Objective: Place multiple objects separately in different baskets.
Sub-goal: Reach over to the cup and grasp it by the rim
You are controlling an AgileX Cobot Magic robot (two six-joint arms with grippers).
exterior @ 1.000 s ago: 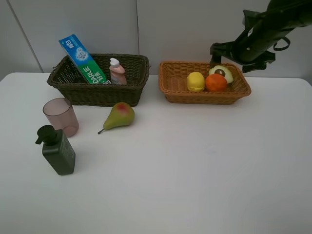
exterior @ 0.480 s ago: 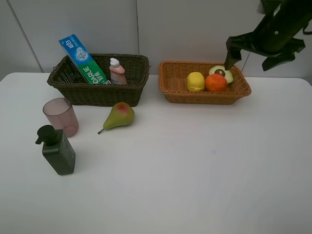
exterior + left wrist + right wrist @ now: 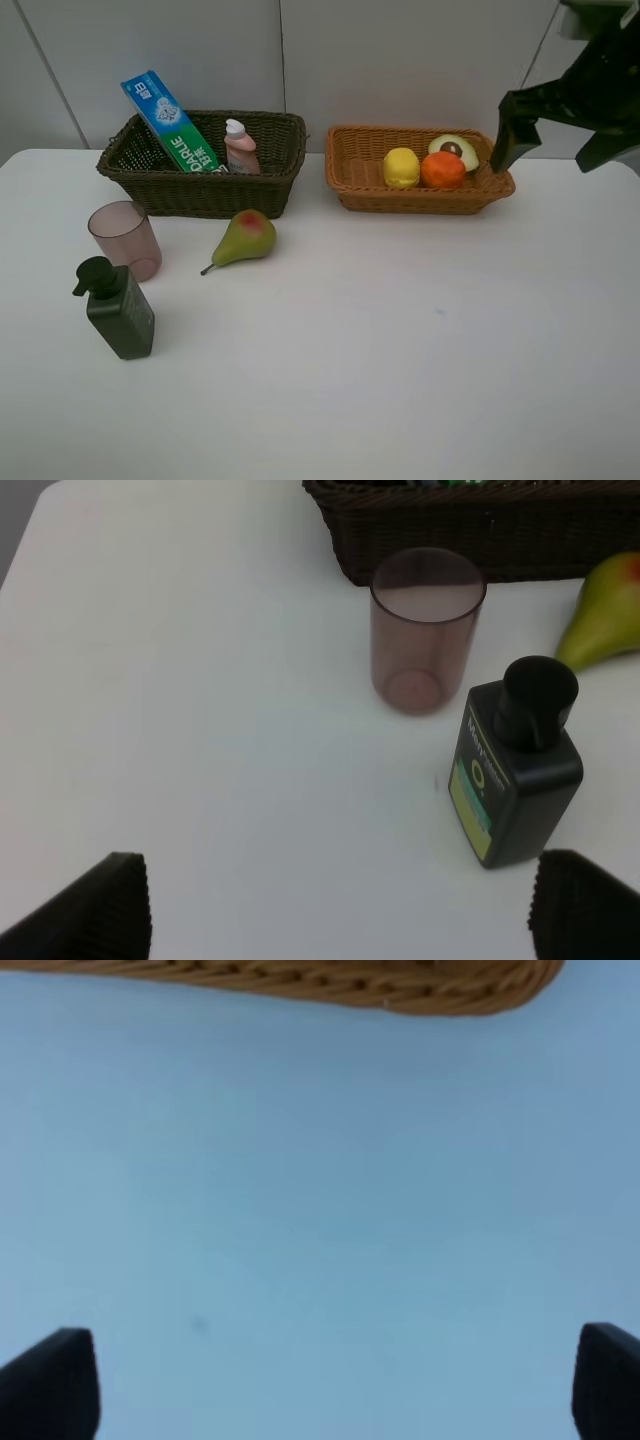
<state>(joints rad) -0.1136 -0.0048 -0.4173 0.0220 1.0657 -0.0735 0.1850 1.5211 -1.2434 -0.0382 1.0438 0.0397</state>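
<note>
The dark basket holds the blue-green toothpaste box and the small pink bottle. In the tan basket lie the lemon, orange and avocado half. The pear, pink cup and green pump bottle stand on the table. My right gripper hangs open and empty just past the tan basket's right end. My left gripper is open above bare table, short of the cup and pump bottle.
A white table carries everything, with a grey panelled wall behind. The pear lies close to the front wall of the dark basket. Cup and pump bottle stand near each other at the table's left.
My right gripper has swung to the right, from over the tan basket's back right corner to beyond its right end. The objects have not moved.
</note>
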